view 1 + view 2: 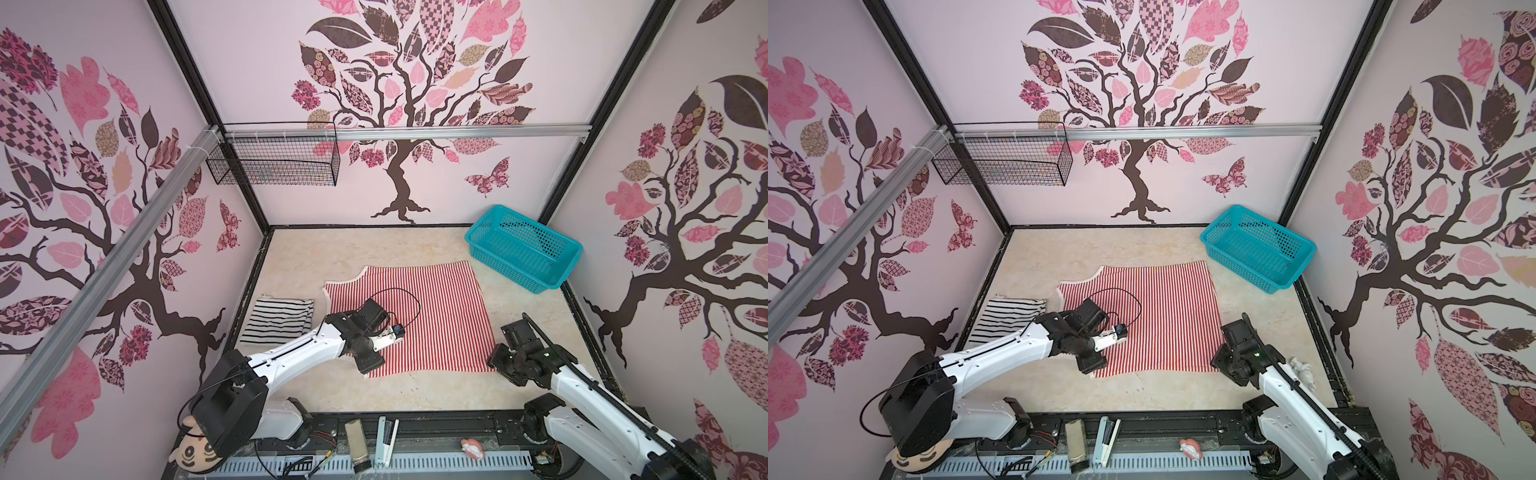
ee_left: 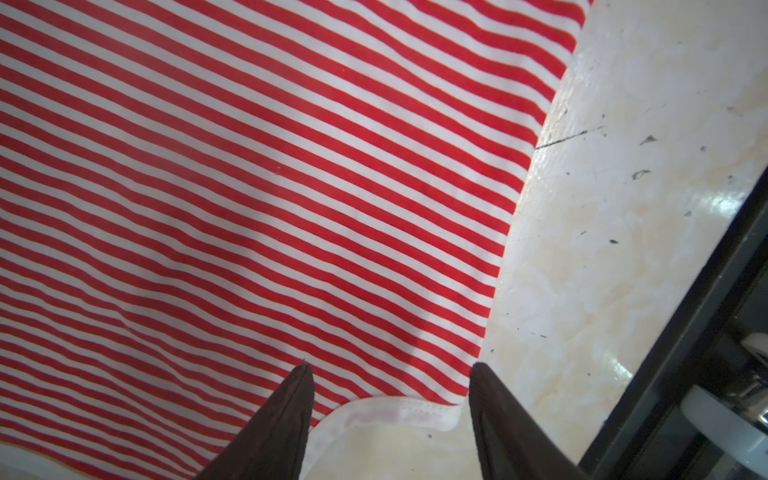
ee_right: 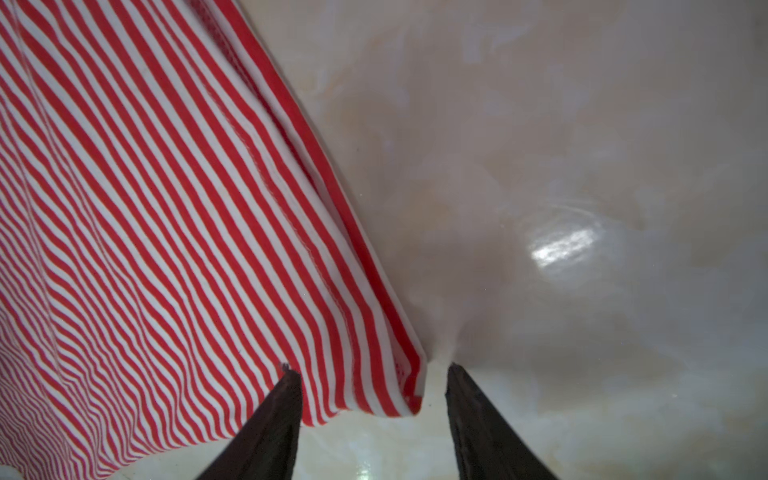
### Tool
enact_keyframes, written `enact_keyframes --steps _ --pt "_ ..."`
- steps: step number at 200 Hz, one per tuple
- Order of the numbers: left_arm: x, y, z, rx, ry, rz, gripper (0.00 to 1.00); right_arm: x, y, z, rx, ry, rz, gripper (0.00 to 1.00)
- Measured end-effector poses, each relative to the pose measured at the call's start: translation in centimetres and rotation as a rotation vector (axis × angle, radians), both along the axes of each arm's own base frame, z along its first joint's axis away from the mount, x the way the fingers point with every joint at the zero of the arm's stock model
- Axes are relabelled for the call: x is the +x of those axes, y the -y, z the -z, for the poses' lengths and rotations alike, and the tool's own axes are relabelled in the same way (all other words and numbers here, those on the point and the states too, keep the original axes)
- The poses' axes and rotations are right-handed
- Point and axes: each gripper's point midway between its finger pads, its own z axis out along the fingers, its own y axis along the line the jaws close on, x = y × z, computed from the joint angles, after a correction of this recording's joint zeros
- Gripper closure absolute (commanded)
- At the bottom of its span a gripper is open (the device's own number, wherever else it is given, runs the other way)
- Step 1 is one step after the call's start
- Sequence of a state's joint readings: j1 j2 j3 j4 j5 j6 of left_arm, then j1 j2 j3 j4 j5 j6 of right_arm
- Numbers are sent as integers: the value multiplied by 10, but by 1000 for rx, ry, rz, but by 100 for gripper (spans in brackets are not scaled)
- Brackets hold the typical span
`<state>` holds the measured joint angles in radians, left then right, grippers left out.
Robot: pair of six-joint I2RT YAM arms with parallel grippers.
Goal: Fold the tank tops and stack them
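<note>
The red-and-white striped tank top (image 1: 436, 316) (image 1: 1163, 316) lies spread flat in the middle of the table. The black-and-white tank top (image 1: 278, 320) (image 1: 1009, 320) sits folded to its left. My left gripper (image 1: 368, 365) (image 1: 1090, 365) hovers at the red top's near-left corner. In the left wrist view it (image 2: 390, 370) is open, with the top's white trim (image 2: 395, 411) between the fingers (image 2: 286, 419). My right gripper (image 1: 495, 361) (image 1: 1219, 360) is at the near-right corner. In the right wrist view it (image 3: 372, 368) is open around the hem corner (image 3: 386, 386), not clamped on it.
A teal plastic basket (image 1: 478, 237) (image 1: 1212, 237) stands at the back right. A black wire basket (image 1: 274, 160) hangs on the back wall. A plush doll (image 1: 189, 451), a stapler (image 1: 386, 440) and small items lie along the front rail. The left arm's cable (image 1: 409, 293) loops over the red top.
</note>
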<state>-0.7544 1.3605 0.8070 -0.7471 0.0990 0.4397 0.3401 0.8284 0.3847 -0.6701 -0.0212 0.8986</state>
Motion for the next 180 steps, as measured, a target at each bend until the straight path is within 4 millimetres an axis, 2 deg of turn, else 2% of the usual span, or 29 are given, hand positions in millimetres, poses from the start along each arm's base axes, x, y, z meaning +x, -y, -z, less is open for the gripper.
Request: enact_keyframes --steps 39,87,111,156,180 --pt "-4 2 4 4 -10 19 37 -3 1 6 -1 -19 10 52" --pt "-5 3 4 1 -13 21 36 -4 1 6 2 -23 13 56" --pt "-5 4 6 0 -14 22 36 -5 1 9 -1 -33 13 66" --pt "-6 4 6 1 -15 22 36 -4 1 9 -5 -30 13 76" --pt "-6 3 6 2 -18 23 36 -2 1 9 -3 -23 15 91"
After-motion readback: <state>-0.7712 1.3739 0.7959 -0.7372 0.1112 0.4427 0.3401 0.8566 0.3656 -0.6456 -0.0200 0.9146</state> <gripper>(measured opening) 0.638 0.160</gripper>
